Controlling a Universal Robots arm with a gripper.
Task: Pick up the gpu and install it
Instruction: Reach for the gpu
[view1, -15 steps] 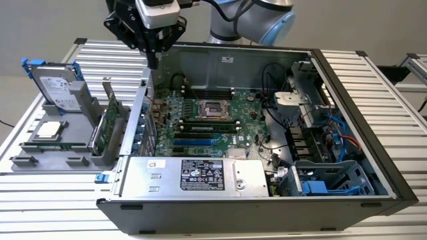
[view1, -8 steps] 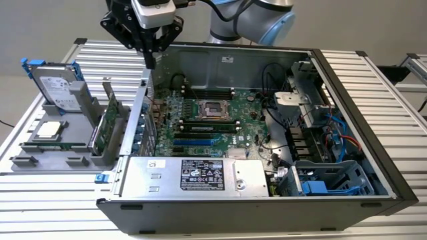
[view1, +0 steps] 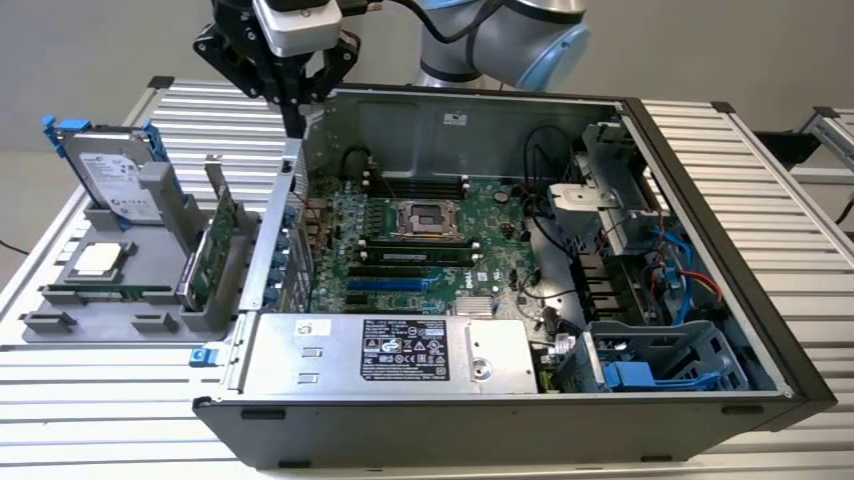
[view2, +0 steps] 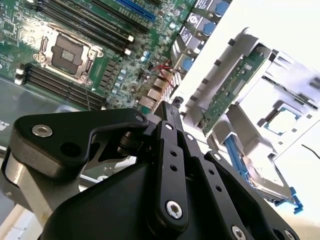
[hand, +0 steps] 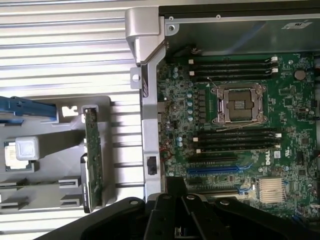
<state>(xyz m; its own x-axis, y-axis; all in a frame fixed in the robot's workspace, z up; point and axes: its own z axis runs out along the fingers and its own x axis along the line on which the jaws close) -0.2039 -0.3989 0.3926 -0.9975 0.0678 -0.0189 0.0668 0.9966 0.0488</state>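
The black gripper (view1: 291, 125) is hanging clenched and empty over the rear wall of the open dark computer case (view1: 534, 435). The gpu (view1: 218, 245), a flat green circuit card, is standing on edge in the grey plastic holder (view1: 94, 325) on the ribbed metal tabletop (view1: 120, 400), just beside the case.
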